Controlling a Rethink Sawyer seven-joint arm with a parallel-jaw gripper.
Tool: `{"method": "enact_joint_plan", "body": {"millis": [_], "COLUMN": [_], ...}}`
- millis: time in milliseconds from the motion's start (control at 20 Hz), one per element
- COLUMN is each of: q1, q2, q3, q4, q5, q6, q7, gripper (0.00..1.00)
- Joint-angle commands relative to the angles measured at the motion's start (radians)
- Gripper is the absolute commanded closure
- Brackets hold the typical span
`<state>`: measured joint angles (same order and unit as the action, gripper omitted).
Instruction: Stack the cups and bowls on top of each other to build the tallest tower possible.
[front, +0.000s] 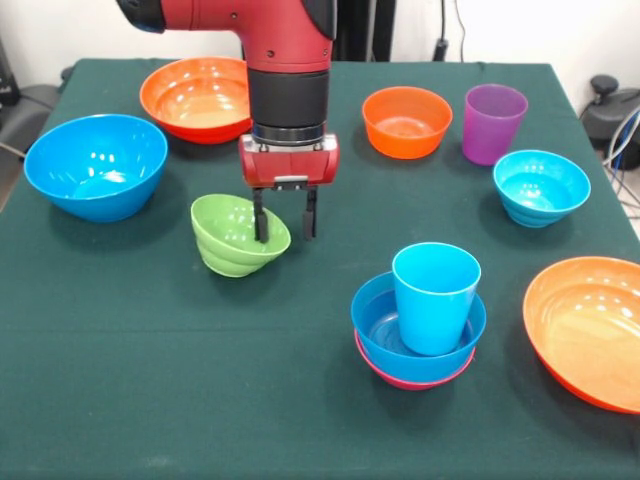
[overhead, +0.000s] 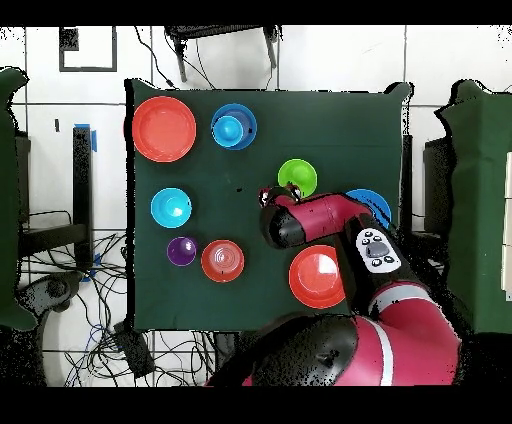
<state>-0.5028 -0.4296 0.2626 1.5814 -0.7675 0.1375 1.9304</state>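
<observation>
The tower (front: 415, 345) stands front right: a pink bowl at the base, a blue bowl in it, and the light blue cup (front: 435, 295) upright on top. It also shows in the overhead view (overhead: 233, 127). My gripper (front: 285, 215) hangs over the green bowl (front: 235, 238), which sits tilted. One finger (front: 260, 215) is inside the bowl and the other is outside its right rim. The jaws stand apart, open. The purple cup (front: 493, 122) stands alone at the far right. The green bowl also shows in the overhead view (overhead: 297, 177).
Loose bowls ring the table: a big blue one (front: 95, 165) at left, orange ones at the far left (front: 198, 97), far middle (front: 407, 120) and right edge (front: 590, 330), and a cyan one (front: 540, 185) at right. My arm (overhead: 320, 220) partly covers the blue bowl in the overhead view.
</observation>
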Motion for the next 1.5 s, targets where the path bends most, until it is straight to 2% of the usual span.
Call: {"method": "enact_joint_plan", "body": {"millis": [50,150,400,450,850,1000,1050,1100,1150,1250,1500], "q1": [-0.045,-0.082,-0.086,-0.088,-0.107,-0.093,-0.088,-0.072,-0.072,-0.054,-0.007], "q2": [0.019,0.016,0.016,0.016,0.015,0.007,-0.001,-0.011,-0.012,-0.005,-0.004], "q3": [0.083,0.12,0.129,0.131,0.155,0.14,0.141,0.125,0.12,0.105,0.044], "q4": [-0.034,-0.017,-0.007,-0.005,0.002,0.005,0.007,0.009,0.018,0.007,0.004], "q5": [-0.07,-0.07,-0.09,-0.091,-0.076,-0.069,-0.055,-0.058,-0.072,-0.064,-0.066], "q6": [-0.064,-0.085,-0.14,-0.145,-0.101,-0.096,-0.049,-0.044,-0.103,-0.082,-0.126], "q7": [-0.026,-0.026,-0.015,-0.014,-0.04,-0.032,-0.048,-0.05,-0.025,-0.025,0.012], "gripper": [0.0,0.0,0.0,1.0,1.0,1.0,1.0,1.0,1.0,1.0,1.0]}}
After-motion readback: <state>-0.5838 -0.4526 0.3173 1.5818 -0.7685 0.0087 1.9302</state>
